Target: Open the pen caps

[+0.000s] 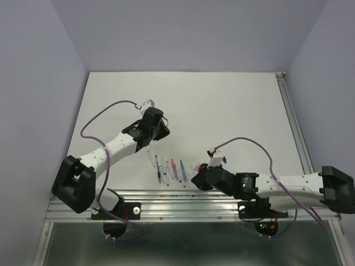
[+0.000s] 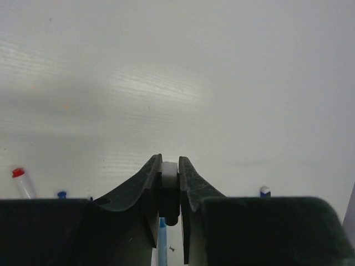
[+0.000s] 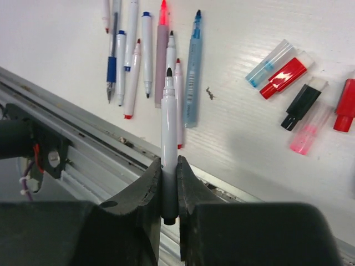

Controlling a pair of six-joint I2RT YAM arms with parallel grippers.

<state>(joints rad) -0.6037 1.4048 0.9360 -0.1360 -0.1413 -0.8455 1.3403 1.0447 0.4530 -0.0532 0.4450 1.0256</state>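
My left gripper (image 2: pixel 170 160) is shut on a stubby black-and-white pen cap (image 2: pixel 170 191) and holds it above the table. In the top view the left gripper (image 1: pixel 159 126) hangs behind the row of pens (image 1: pixel 169 169). My right gripper (image 3: pixel 169 163) is shut on a white pen barrel (image 3: pixel 169 122) whose black tip is bare and points away from the jaws. Loose pen caps lie to the right of it: light blue (image 3: pixel 270 62), red (image 3: pixel 284 77), black (image 3: pixel 302 103), pink (image 3: pixel 308 136) and another red one (image 3: pixel 346 103). The right gripper (image 1: pixel 197 178) sits at the row's right end.
Several uncapped pens (image 3: pixel 144 50) lie side by side on the white table near its front edge. A metal rail (image 3: pixel 83 138) runs along that edge just under the right gripper. A light blue pen (image 2: pixel 162 238) lies below the left jaws.
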